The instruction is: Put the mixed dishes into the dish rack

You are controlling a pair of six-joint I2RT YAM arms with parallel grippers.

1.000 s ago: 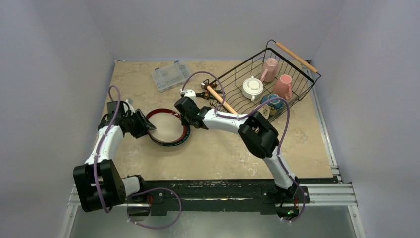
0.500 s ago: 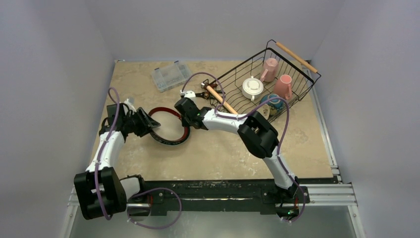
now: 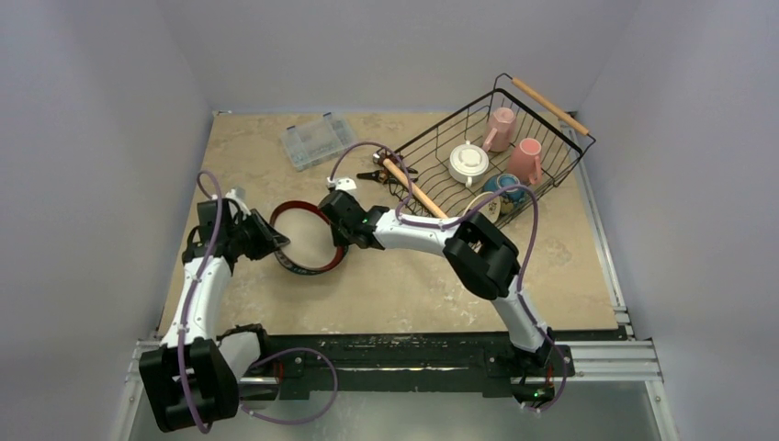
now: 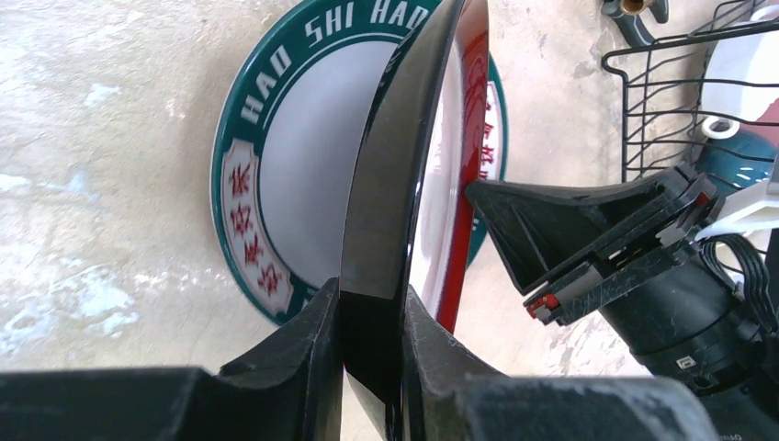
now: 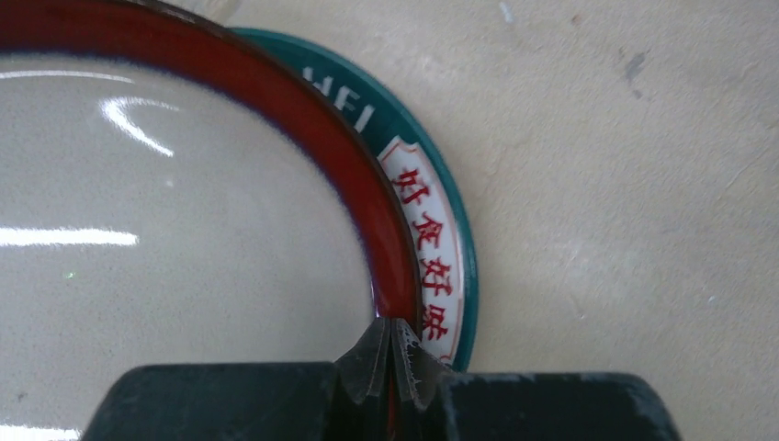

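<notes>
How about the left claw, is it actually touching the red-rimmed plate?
Touching. In the left wrist view the left claw pinches the red-rimmed plate edge-on, both fingers pressed against its faces with no gap.

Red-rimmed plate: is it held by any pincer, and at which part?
Both grip the red-rimmed plate by its rim: left pincer at one side, right pincer opposite.

left pincer [image 4: 372, 312] clamped on plate [image 5: 184, 202] rim | right pincer [image 5: 390, 354] clamped opposite rim, elbow bent
</notes>
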